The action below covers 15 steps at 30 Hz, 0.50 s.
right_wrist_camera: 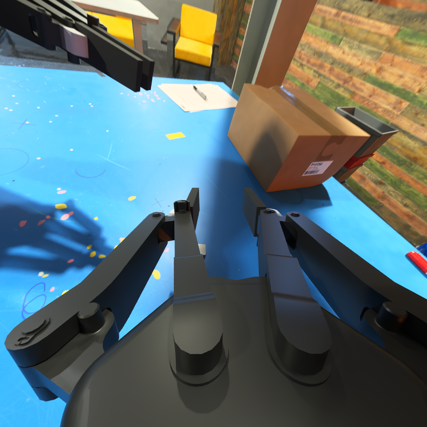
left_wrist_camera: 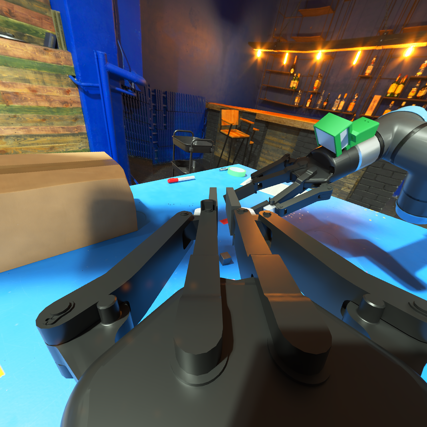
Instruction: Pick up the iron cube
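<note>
The iron cube (left_wrist_camera: 225, 258) is a small grey metal block lying on the blue table (left_wrist_camera: 161, 203). In the left wrist view it shows through the gap between my finger links, below and short of the fingertips. My left gripper (left_wrist_camera: 221, 196) is shut and empty, held above the table. It also shows in the right wrist view (right_wrist_camera: 144, 78), at the upper left. My right gripper (right_wrist_camera: 223, 202) is open and empty. A corner of the cube (right_wrist_camera: 203, 249) peeks out from behind its left finger. The right gripper also shows in the left wrist view (left_wrist_camera: 249, 201), close beyond my left fingertips.
A cardboard box (left_wrist_camera: 57, 208) (right_wrist_camera: 295, 138) stands near the table edge, with a grey bin (right_wrist_camera: 367, 122) behind it. A red-capped marker (left_wrist_camera: 181, 179) and a green tape roll (left_wrist_camera: 236, 171) lie at the far edge. Papers with a pen (right_wrist_camera: 198, 97) lie beyond the box.
</note>
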Each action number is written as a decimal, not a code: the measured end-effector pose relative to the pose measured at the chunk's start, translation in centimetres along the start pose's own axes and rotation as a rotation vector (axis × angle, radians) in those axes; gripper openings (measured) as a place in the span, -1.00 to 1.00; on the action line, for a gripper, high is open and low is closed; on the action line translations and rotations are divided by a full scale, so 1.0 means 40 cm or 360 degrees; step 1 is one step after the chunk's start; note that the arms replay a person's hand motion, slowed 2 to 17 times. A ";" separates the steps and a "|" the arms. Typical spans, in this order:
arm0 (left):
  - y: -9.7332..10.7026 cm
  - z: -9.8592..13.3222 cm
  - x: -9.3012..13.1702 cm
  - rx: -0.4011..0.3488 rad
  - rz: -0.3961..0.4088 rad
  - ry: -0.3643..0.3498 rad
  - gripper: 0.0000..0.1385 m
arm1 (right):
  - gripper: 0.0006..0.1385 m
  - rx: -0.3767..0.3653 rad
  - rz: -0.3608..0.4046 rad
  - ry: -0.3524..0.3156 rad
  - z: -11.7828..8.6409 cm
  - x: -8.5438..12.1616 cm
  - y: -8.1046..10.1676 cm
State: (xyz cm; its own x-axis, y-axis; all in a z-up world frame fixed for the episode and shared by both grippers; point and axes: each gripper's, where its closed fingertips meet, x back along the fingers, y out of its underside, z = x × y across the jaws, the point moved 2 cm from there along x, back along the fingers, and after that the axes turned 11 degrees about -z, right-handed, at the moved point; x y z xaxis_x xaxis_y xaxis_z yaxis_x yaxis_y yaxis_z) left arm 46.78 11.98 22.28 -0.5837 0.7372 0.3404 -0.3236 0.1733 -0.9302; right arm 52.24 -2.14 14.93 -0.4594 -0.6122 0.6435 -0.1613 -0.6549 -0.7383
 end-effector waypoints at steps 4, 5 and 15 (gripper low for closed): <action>0.009 0.003 -0.003 -0.0009 -0.0015 0.0007 -0.84 | -0.10 -0.0010 -0.0124 -0.0028 -0.006 -0.021 0.031; 0.012 0.003 -0.004 -0.0012 -0.0020 0.0008 -0.84 | -0.06 -0.0013 -0.0155 -0.0036 -0.009 -0.027 0.040; 0.029 0.008 -0.017 -0.0018 -0.0038 0.0035 -0.84 | -0.02 -0.0045 -0.0413 -0.0161 -0.052 -0.091 0.134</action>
State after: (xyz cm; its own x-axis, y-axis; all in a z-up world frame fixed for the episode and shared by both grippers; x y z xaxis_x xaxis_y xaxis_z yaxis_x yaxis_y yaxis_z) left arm 46.55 11.46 21.03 -0.5594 0.7469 0.3595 -0.3289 0.1981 -0.9234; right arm 51.22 -2.48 8.22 -0.3102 -0.4675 0.8278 -0.2870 -0.7840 -0.5504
